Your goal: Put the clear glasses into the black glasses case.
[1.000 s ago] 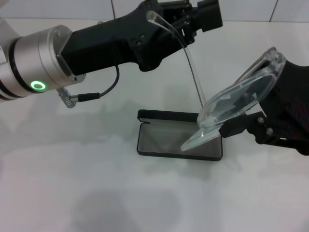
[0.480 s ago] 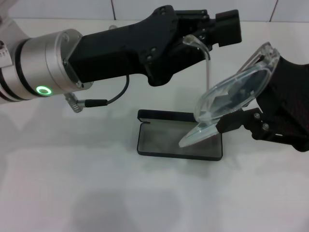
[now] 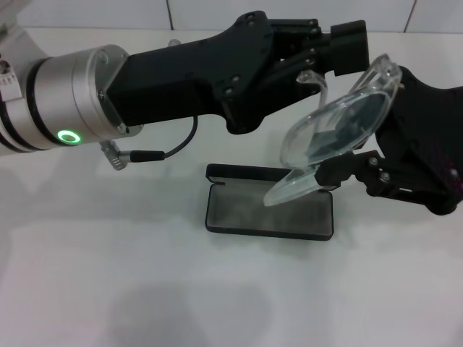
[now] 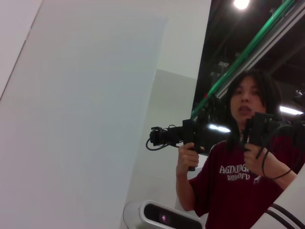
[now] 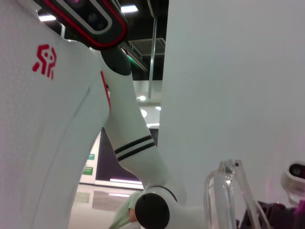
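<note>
The clear glasses (image 3: 334,129) hang tilted in the air above the right end of the black glasses case (image 3: 246,215). The case lies open on the white table, grey lining up. My right gripper (image 3: 354,172) comes in from the right and is shut on the lower edge of the lens front. One clear lens hangs over the case. The curved tip of one arm (image 3: 312,76) sits against my left gripper (image 3: 322,54), which reaches across from the left above the case. A clear part of the glasses (image 5: 228,193) shows in the right wrist view.
The left forearm (image 3: 181,79) spans the scene high above the table, with a cable (image 3: 155,153) dangling below it. A white table (image 3: 108,275) surrounds the case. The left wrist view shows a wall and a person (image 4: 236,167) holding handsets.
The left gripper moved right, swinging the raised clear arm in toward the lens front. The right gripper shifted the glasses slightly left and up.
</note>
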Controlling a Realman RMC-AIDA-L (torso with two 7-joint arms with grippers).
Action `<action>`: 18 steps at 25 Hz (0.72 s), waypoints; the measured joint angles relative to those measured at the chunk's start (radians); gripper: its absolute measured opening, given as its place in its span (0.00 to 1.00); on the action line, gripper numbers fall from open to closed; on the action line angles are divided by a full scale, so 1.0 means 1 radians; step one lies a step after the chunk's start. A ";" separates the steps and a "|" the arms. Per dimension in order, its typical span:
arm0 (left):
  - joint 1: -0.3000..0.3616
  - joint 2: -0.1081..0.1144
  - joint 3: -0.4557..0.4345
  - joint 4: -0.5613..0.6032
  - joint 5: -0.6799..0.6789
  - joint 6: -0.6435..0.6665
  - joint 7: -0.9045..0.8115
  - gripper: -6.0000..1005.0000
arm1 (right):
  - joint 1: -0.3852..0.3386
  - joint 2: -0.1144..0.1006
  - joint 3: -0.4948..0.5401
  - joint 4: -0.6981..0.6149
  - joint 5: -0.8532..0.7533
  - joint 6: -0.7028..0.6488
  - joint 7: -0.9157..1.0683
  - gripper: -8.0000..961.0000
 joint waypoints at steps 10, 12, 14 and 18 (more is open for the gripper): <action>-0.002 0.002 -0.002 0.000 0.000 -0.003 0.001 0.11 | 0.011 0.002 0.004 0.000 -0.019 0.023 -0.013 0.11; -0.002 0.004 -0.012 0.000 0.001 -0.006 0.003 0.11 | 0.011 0.001 0.003 0.000 -0.019 0.023 -0.013 0.11; -0.001 0.006 -0.029 0.000 0.005 -0.008 0.005 0.11 | 0.011 0.000 0.002 -0.001 -0.019 0.019 -0.013 0.11; 0.005 0.011 -0.085 0.000 0.021 -0.008 0.009 0.11 | 0.005 0.001 0.000 -0.008 -0.019 0.012 -0.013 0.11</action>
